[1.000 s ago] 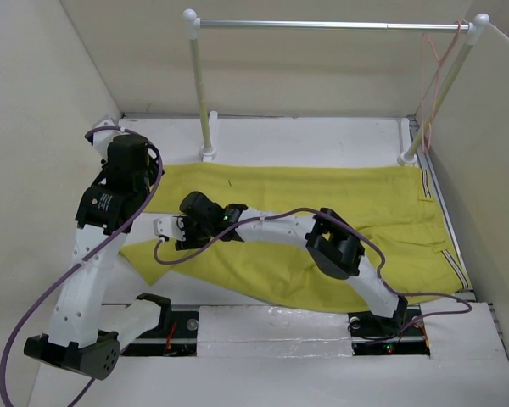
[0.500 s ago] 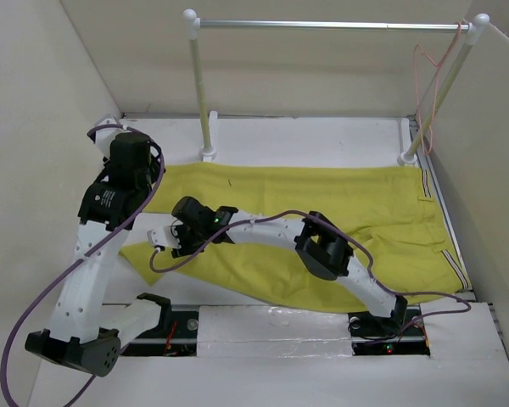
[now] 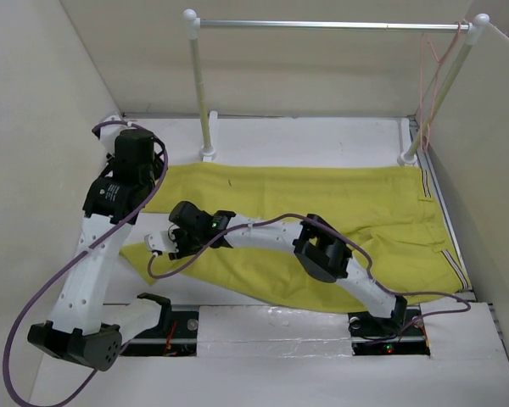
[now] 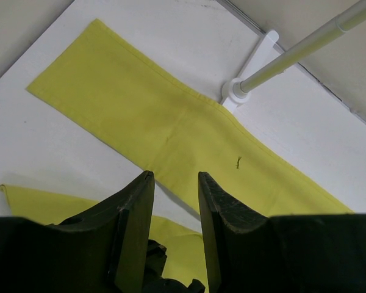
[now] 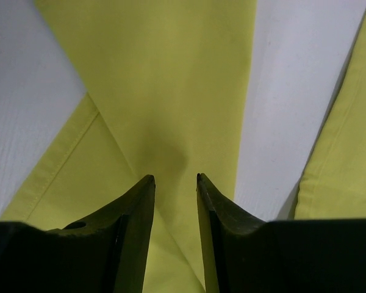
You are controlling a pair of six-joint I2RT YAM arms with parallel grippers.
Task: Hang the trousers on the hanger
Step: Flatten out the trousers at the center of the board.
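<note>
Reaching for a trouser leg, hanger not yet in play.

Top view: trousers (image 3: 322, 220) spread flat on the worktop (image 3: 305, 140), waistband right, legs running left. Hanger (image 3: 431, 76) hung at the far right end of the rail (image 3: 322, 25), well apart from the cloth. Right gripper (image 3: 159, 243) stretched far left over the near leg's end, probably to lift that end before draping it over the hanger. Left wrist: left gripper (image 4: 175, 180) high over the far leg, jaws a little apart, holding nothing, seemingly kept clear to leave room. Right wrist: right gripper (image 5: 175, 182) low over yellow cloth, jaws narrowly apart with a shadowed crease between them, nothing clamped. Contact with the cloth impossible to tell.
</note>
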